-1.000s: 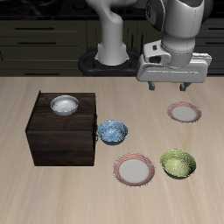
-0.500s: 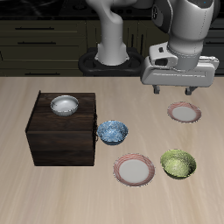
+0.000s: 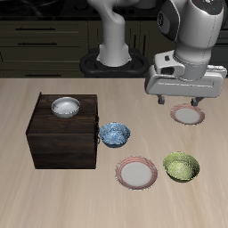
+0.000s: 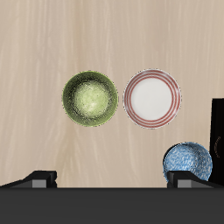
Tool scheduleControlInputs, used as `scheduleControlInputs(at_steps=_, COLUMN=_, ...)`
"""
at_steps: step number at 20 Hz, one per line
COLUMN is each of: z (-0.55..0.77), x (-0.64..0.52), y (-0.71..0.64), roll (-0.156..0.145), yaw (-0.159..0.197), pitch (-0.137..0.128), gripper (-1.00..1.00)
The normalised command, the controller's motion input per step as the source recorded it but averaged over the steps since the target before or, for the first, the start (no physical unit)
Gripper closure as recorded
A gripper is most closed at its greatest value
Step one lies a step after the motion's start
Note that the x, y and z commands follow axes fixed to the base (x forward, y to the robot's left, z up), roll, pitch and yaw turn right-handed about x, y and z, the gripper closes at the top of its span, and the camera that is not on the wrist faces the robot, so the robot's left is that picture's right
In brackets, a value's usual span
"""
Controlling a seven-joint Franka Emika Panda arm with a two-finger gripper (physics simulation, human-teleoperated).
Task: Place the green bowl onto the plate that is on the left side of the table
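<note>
Wrist view shows the gripper (image 4: pixel 112 179) open and empty, fingers spread, high above the table and short of the green bowl (image 4: pixel 90 96), which sits on the table just beside the nearer plate (image 4: pixel 153 98). Approach step; descent onto the bowl's rim follows. Only the exterior view shows the other plate (image 3: pixel 188 115), farther back.

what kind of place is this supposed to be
Probably a simulated kitchen: dark cabinets run behind a wooden table set with tableware, namely bowls such as the green bowl and two red-rimmed plates.
</note>
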Motion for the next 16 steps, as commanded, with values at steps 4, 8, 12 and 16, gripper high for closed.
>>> scheduleControlInputs(at_steps=4, z=-0.07, x=0.23, y=-0.01, roll=-0.03, yaw=0.001, pitch=0.001, gripper=-1.0)
scheduleControlInputs(at_steps=8, z=-0.08, x=0.28, y=0.0, roll=-0.026, yaw=0.007, pitch=0.008, gripper=-1.0)
scheduleControlInputs(at_steps=12, z=-0.12, x=0.27, y=0.05, roll=0.01, yaw=0.028, pitch=0.007, gripper=-1.0)
scheduleControlInputs(at_steps=16, z=-0.12, x=0.18, y=0.0, roll=-0.05, yaw=0.073, pitch=-0.02, gripper=-1.0)
